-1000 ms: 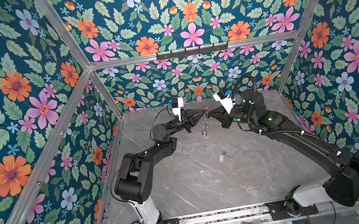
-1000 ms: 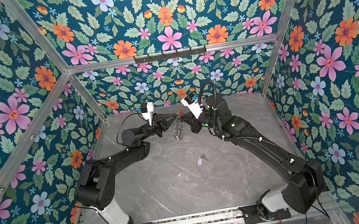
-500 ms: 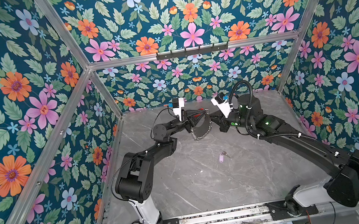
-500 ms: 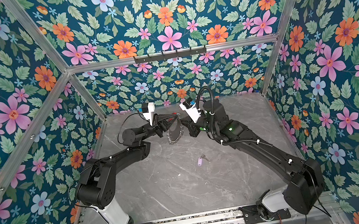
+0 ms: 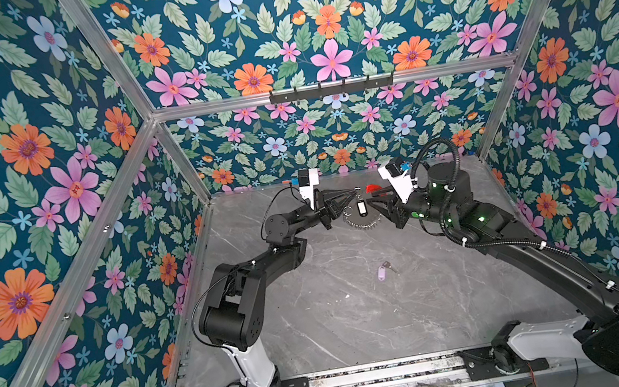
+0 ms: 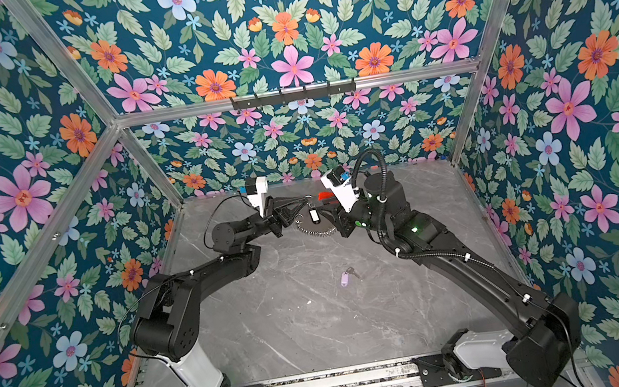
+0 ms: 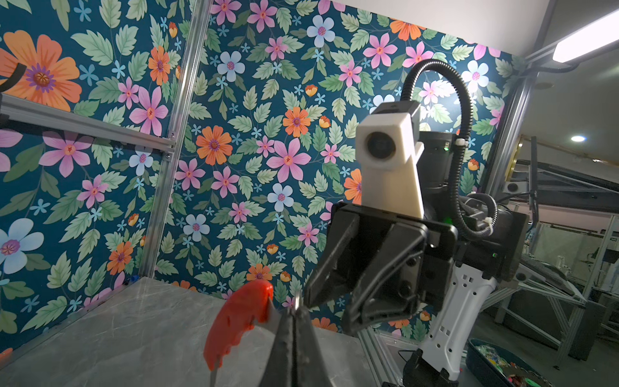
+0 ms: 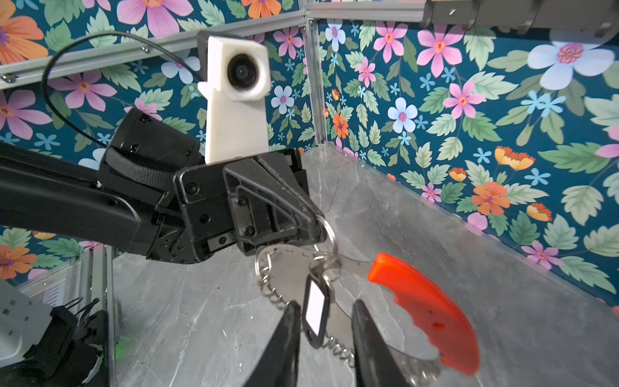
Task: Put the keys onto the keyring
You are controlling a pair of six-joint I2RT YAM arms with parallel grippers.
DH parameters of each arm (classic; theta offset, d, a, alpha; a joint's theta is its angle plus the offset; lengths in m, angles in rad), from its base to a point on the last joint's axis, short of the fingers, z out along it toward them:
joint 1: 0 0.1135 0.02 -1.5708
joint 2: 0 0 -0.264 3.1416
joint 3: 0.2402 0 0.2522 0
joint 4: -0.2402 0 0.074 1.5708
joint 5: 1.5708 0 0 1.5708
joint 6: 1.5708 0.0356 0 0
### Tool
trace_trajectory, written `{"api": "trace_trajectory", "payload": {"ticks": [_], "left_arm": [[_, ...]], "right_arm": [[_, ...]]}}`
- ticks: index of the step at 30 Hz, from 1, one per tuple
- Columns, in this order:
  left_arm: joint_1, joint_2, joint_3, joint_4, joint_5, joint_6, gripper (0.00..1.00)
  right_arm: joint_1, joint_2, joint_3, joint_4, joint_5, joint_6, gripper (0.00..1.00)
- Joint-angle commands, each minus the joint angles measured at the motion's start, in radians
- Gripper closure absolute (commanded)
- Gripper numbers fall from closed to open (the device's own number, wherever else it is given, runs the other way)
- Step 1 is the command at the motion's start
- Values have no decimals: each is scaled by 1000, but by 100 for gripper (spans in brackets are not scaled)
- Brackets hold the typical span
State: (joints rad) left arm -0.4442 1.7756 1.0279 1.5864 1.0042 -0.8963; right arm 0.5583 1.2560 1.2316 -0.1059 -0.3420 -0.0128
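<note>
**Keyring aloft near the far edge, one key on the table**

The left tool (image 8: 318, 231) is pinched tight on a silver ring (image 8: 330, 234) at the top of the keyring (image 8: 428, 308). The whole loop hangs from it in the air above the table (image 5: 361, 321), close to the far edge and about midway along it. The red curved section (image 5: 373, 187) sits up between the two tools, and the row of small silver rings (image 5: 363, 224) sags beneath. The key with the black-framed white tag (image 8: 316, 311) dangles just under the left tool's tips, tag downward.

The right tool (image 5: 370, 204) faces the left one from the opposite side, its jaws parted a little. In its wrist view the two fingers (image 8: 288, 335) stand either side of the black-framed tag. The tag hangs loose between them, so this tool grips nothing that I can see.

The key with the lilac tag (image 5: 382, 273) lies flat near the middle of the table. It is well apart from both tools and the keyring, as both top views show.
</note>
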Motion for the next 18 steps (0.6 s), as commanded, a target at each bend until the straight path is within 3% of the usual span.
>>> {"api": "trace_trajectory", "payload": {"ticks": [1,6,14,18], "left_arm": [[-4,-5,2,49,-1,-12,100],[-5,-10,-1,52,-3,-15,100],[-8,-18,-5,52,1,-18,100],[-8,-22,-10,53,2,-16,100]], "right_arm": [[-30,6,10,51,-104,94,72],[-63,39,12,140,-219,207,72],[-64,81,26,183,-262,252,73],[-64,88,25,192,-269,258,80]]}}
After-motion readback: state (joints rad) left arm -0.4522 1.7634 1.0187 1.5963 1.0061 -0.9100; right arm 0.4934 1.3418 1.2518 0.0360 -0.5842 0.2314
